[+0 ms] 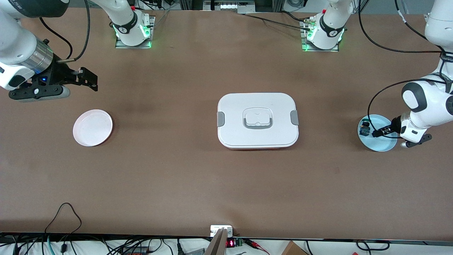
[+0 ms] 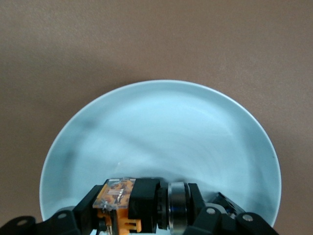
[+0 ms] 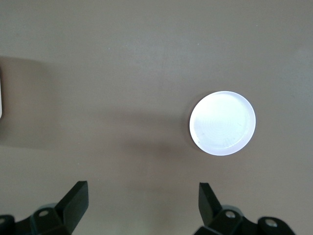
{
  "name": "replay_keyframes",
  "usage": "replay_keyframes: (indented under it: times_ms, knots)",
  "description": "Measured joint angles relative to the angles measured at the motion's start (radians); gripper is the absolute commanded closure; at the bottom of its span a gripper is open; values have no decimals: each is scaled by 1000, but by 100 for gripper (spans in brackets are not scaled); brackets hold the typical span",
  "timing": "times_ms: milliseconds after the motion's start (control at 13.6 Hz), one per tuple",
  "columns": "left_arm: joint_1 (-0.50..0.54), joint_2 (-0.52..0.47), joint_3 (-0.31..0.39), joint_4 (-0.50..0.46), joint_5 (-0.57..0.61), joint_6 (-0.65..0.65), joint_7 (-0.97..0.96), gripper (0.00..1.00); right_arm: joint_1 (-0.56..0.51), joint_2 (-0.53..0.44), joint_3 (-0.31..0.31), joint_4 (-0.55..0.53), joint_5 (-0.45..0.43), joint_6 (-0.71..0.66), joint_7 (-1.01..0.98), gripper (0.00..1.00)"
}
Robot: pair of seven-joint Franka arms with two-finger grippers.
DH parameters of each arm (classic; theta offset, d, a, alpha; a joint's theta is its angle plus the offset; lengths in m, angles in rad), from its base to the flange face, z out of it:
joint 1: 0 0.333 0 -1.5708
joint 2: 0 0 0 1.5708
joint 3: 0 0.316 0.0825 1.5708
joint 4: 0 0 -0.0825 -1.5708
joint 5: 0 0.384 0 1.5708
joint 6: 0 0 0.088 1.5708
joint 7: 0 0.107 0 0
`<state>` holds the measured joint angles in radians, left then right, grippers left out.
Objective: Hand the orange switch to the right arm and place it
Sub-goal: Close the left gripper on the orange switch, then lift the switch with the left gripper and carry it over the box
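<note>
Front view: brown surface (image 1: 198, 177) w/ a white lidded container (image 1: 258, 120) at its centre, grey latches at both ends and a grey handle on the lid. Pink plate (image 1: 92, 127) lies toward the right arm's end, light blue plate (image 1: 378, 139) toward the left arm's end; both sit about as near the front camera as the container. Left tool (image 1: 376, 133) is down in the blue plate, reaching in from the plate's edge, closed on the orange switch. Right tool (image 1: 88, 79) hangs over bare surface, near the pink plate, arm waiting. Left wrist view: left tool (image 2: 139, 208) clenched on the orange switch (image 2: 117, 205), black fingers (image 2: 146, 200) pressing its two ends, orange cap and clear top visible, a metal ring part within the grip; all inside the blue plate (image 2: 161, 127). Whether the switch is lifted off the plate: can't tell. Right wrist view: right tool (image 3: 144, 200) released, jaws wide apart, nothing between; pink plate (image 3: 222, 123) lies on the surface apart from the tool; a sliver of the white container (image 3: 1, 95) at the frame edge.
</note>
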<state>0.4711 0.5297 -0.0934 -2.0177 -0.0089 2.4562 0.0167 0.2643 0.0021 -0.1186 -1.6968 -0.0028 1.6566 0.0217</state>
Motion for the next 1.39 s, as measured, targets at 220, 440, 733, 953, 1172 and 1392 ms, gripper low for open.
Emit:
replay_keyframes:
  times_ms: [220,440,733,953,1172,1392]
  knots:
    - [0,-22,-23,76,0,-140,27,69,0,0,0,0,0,0,0,0]
    - [0,-71,-50,202,0,-342,125,71,0,0,0,0,0,0,0,0]
    - [2,-102,-185,411,-29,-744,227,83,0,0,-1,0,0,0,0,0]
    - [-2,-105,-267,476,-174,-930,292,88,-1,0,-1,0,0,0,0,0]
    - [-4,-92,-327,472,-365,-973,507,88,-1,0,-2,0,-1,0,0,0]
    - [-14,-50,-413,465,-522,-908,709,88,0,0,-2,0,-22,1,0,0]
